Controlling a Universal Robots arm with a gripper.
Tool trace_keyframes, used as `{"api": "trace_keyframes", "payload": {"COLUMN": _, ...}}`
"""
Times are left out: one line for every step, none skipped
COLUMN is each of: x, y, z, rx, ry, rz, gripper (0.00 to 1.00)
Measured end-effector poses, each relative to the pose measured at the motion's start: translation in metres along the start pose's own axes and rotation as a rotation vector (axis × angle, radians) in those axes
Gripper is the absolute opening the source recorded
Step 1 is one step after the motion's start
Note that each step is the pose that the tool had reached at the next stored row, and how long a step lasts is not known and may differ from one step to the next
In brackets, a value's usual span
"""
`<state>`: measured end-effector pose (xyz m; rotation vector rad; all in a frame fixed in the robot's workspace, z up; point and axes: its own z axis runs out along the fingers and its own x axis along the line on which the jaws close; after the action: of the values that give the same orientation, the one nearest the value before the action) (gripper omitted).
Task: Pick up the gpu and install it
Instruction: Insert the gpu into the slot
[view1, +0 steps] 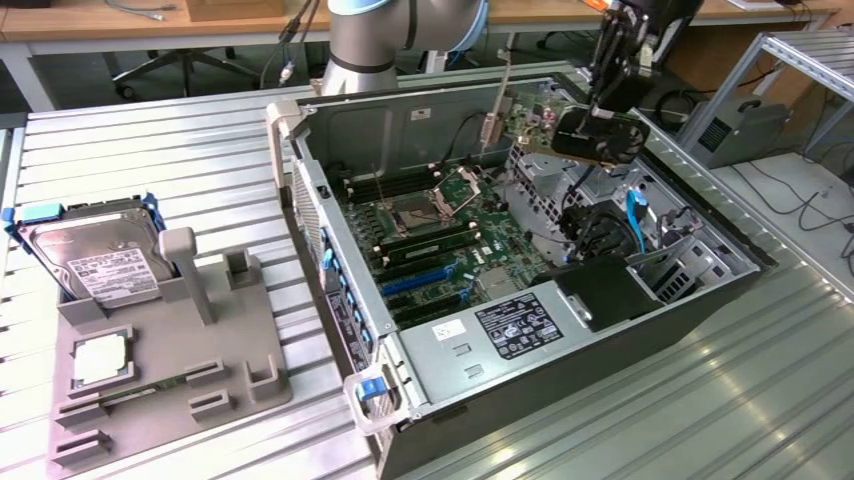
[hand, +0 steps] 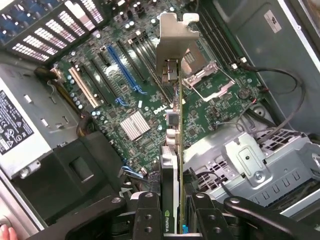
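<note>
Gpu (view1: 587, 138) hangs in my gripper (view1: 611, 108), jaws pinching its flat sides, over the far part of the open case (view1: 400, 130) on the exterior view's right. From the wrist I see it edge-on between the fingers (hand: 147, 217), silver bracket (hand: 175, 45) at the end away from them, above the motherboard (hand: 125, 95), not yet in a slot.

We see gpu (view1: 598, 140) black, bracket (hand: 175, 40) silver | motherboard (hand: 225, 115) green, slots (hand: 119, 67) blue | hard drive (view1: 94, 250) silver, label (view1: 110, 268) white | holder (view1: 200, 350) grey
</note>
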<state>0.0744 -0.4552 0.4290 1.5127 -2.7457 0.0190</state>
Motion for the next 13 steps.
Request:
{"api": "trace_keyframes", "payload": {"x": 0.0, "y": 0.0, "z": 0.0, "rx": 0.0009, "ry": 0.001, "rz": -0.016, "gripper": 0.27}}
{"api": "trace_keyframes", "payload": {"x": -0.0001, "y": 0.0, "z": 0.0, "rx": 0.0017, "ry": 0.0019, "rz": -0.031, "gripper": 0.27}}
{"api": "trace_keyframes", "payload": {"x": -0.0001, "y": 0.0, "z": 0.0, "rx": 0.0027, "ry": 0.003, "rz": -0.048, "gripper": 0.27}}
{"api": "trace_keyframes", "payload": {"x": -0.0001, "y": 0.0001, "z": 0.0, "rx": 0.0036, "ry": 0.0039, "rz": -0.063, "gripper": 0.27}}
{"api": "trace_keyframes", "payload": {"x": -0.0001, "y": 0.0001, "z": 0.0, "rx": 0.0047, "ry": 0.0052, "rz": -0.084, "gripper": 0.27}}
{"api": "trace_keyframes", "payload": {"x": -0.0001, "y": 0.0001, "z": 0.0, "rx": 0.0061, "ry": 0.0068, "rz": -0.109, "gripper": 0.27}}
{"api": "trace_keyframes", "payload": {"x": -0.0002, "y": 0.0001, "z": 0.0, "rx": 0.008, "ry": 0.0089, "rz": -0.143, "gripper": 0.27}}
{"api": "trace_keyframes", "payload": {"x": -0.0002, "y": 0.0001, "z": 0.0, "rx": 0.0096, "ry": 0.0107, "rz": -0.171, "gripper": 0.27}}
{"api": "trace_keyframes", "payload": {"x": -0.0002, "y": 0.0001, "z": 0.0, "rx": 0.0124, "ry": 0.0139, "rz": -0.221, "gripper": 0.27}}
{"api": "trace_keyframes", "payload": {"x": -0.0002, "y": 0.0001, "z": 0.0, "rx": 0.0141, "ry": 0.0158, "rz": -0.25, "gripper": 0.27}}
{"api": "trace_keyframes", "payload": {"x": -0.0002, "y": 0.0001, "z": 0.0001, "rx": 0.0152, "ry": 0.0171, "rz": -0.27, "gripper": 0.27}}
{"api": "trace_keyframes", "payload": {"x": -0.0002, "y": 0.0001, "z": 0.0, "rx": 0.0163, "ry": 0.0184, "rz": -0.285, "gripper": 0.27}}
{"api": "trace_keyframes", "payload": {"x": -0.0002, "y": 0.0001, "z": 0.0, "rx": 0.0181, "ry": 0.0207, "rz": -0.312, "gripper": 0.27}}
